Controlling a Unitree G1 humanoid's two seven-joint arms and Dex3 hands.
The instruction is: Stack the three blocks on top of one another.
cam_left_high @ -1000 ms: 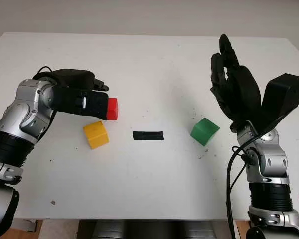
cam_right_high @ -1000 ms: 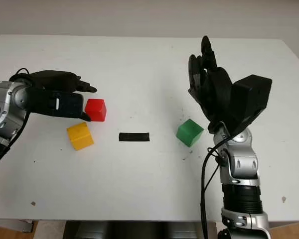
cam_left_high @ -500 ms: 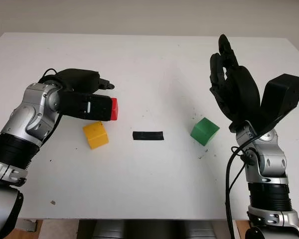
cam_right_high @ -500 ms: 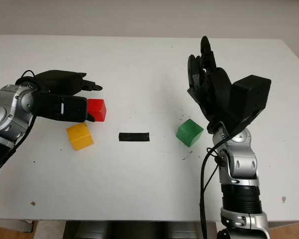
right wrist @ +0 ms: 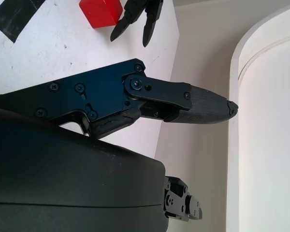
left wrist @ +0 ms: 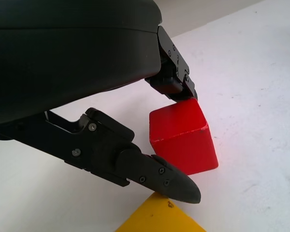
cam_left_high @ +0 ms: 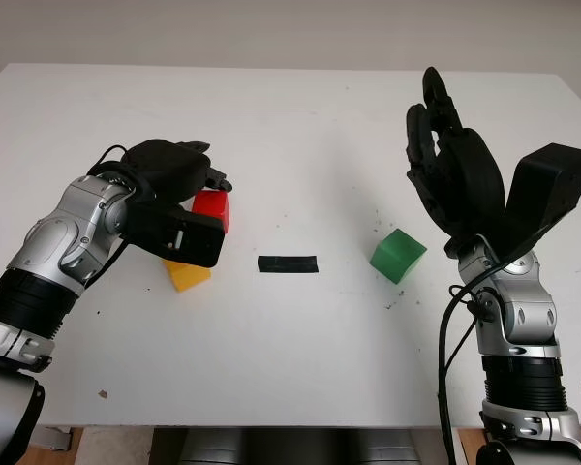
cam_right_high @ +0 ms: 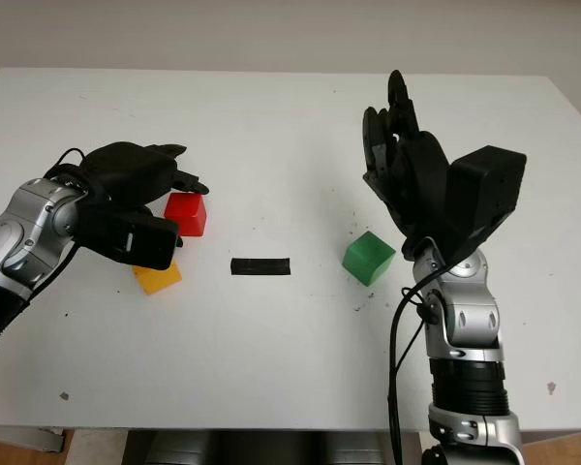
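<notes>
Red block (left wrist: 181, 140) at frame centre: smooth, matt, painted look. Yellow block (cam_right_high: 157, 277) and green block (cam_right_high: 369, 258): same matt finish. Table (cam_left_high: 300, 126): white, matt, lightly speckled. Black strip (cam_left_high: 288, 263) mid-table: dull, tape-like. Left hand (cam_left_high: 179, 194) and right hand (cam_left_high: 455, 174): matt black plastic; forearms brushed silver metal.

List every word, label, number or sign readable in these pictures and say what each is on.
No readable text anywhere.
Red block, yellow block, green block: plain faces, no marks.
Black strip on the table: blank.
Left hand by the red block, and right hand, open and raised above the green block: black shells with screws, no lettering.
</notes>
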